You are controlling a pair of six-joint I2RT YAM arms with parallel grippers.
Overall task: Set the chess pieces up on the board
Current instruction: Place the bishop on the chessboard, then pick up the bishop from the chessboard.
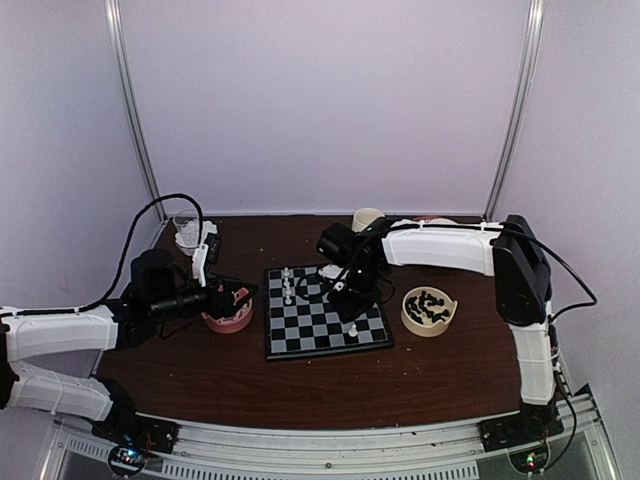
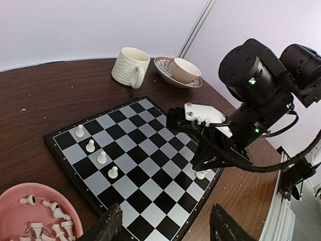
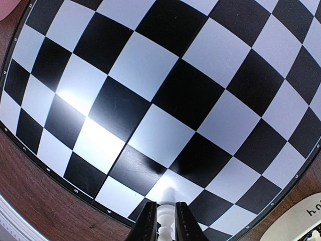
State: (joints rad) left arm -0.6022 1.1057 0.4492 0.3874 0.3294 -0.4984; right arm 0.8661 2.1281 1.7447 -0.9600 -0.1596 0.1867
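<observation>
The board [image 1: 327,311] lies flat on the brown table [image 1: 300,385], and everything else is placed from it. The right gripper [image 3: 165,204] hangs low over the board's near row, close to the right corner. Its two fingers are closed on a white piece [image 3: 165,221], held upright over a pale square. Its base is hidden, so I cannot tell whether it touches the board.

Four white pawns [image 2: 102,157] stand in a slanting line on the board's left side, one per square, well apart from the held piece.

Just off the board's left edge sits a pink bowl [image 1: 228,318] with more white pieces [image 2: 55,223] lying in it. The left gripper [image 2: 165,228] hovers over that bowl, its fingers spread apart and holding nothing.

Off the board's right edge, a tan bowl [image 1: 428,310] holds the black pieces [image 1: 430,303].

Beyond the board's far edge stand a ribbed cream mug [image 2: 130,67] and a cup on a saucer [image 2: 178,75]
</observation>
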